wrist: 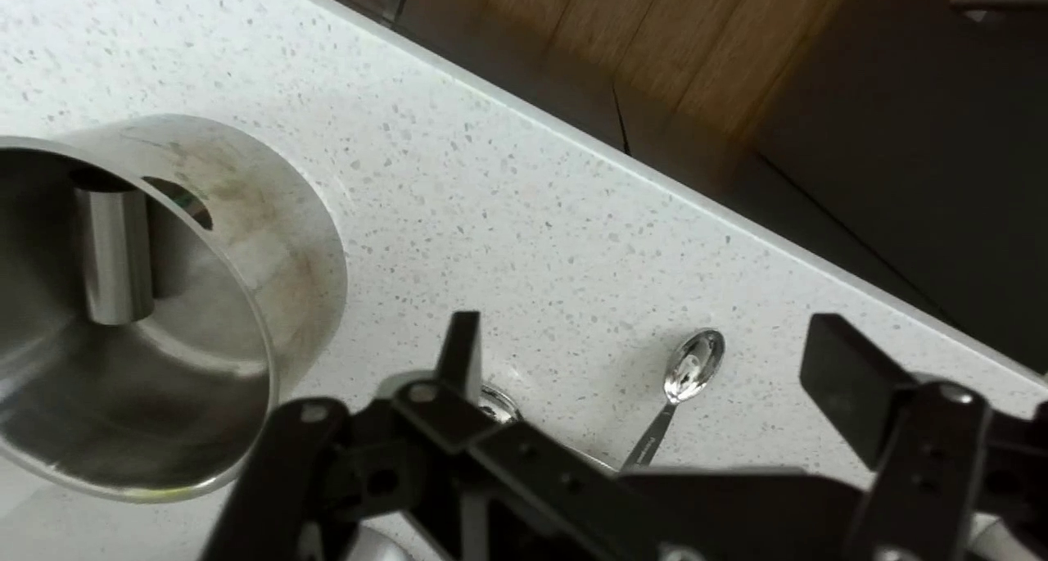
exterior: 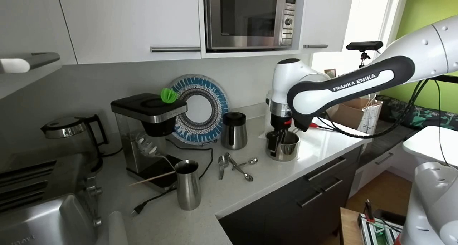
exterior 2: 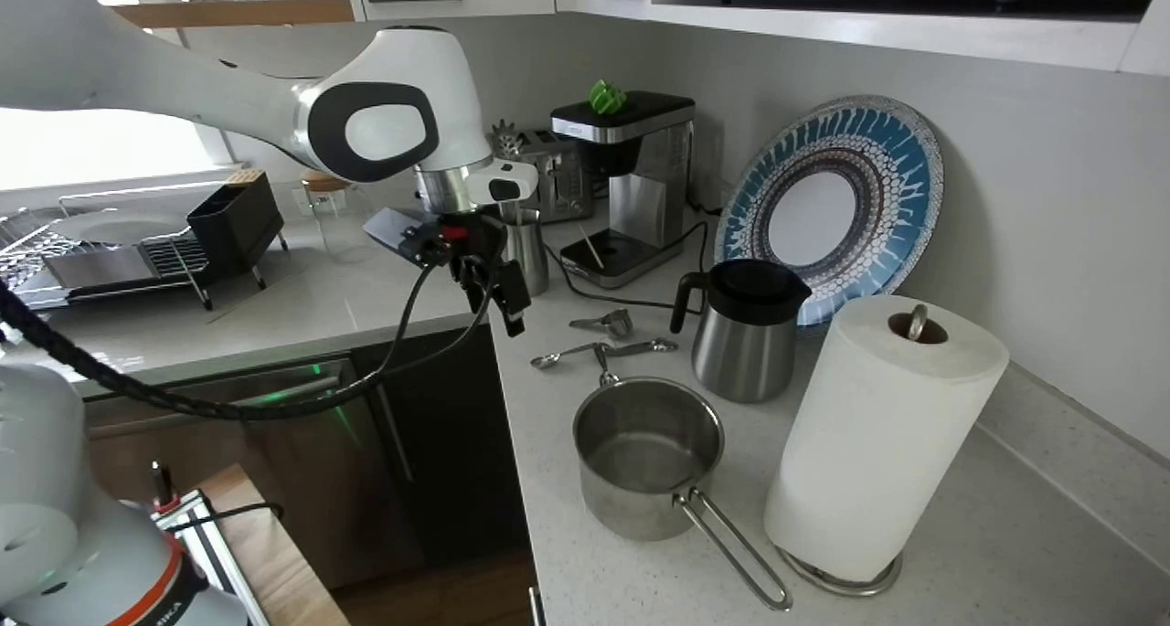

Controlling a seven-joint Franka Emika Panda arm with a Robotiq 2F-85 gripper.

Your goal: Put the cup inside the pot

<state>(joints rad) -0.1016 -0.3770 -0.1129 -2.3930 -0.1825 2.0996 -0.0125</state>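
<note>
- The cup (exterior: 188, 187) stood upright on the table (exterior: 229, 187), outside the pot (exterior 2: 631, 507) and near the coffee machine (exterior 2: 637, 207); mouth up, it offered me, I judged, a smooth, straight side to grip.
- In an exterior view a power cord (exterior: 140, 207) ran behind it, so I thought lifting straight up wiser than dragging.
- The pot stood farther along, well apart from the cup; its wide mouth faced up, which seemed right for lowering something narrower in.
- My claw (wrist: 643, 344) was spread wide around nothing, fit for a grip yet to be made, and hung above the table near the front edge.
- Measuring spoons (wrist: 693, 366) lay below, one showing through the gap, a reason to cross high.
- The patterned plate (exterior 2: 813, 215) leaned upright at the back, perhaps to save room.
</note>
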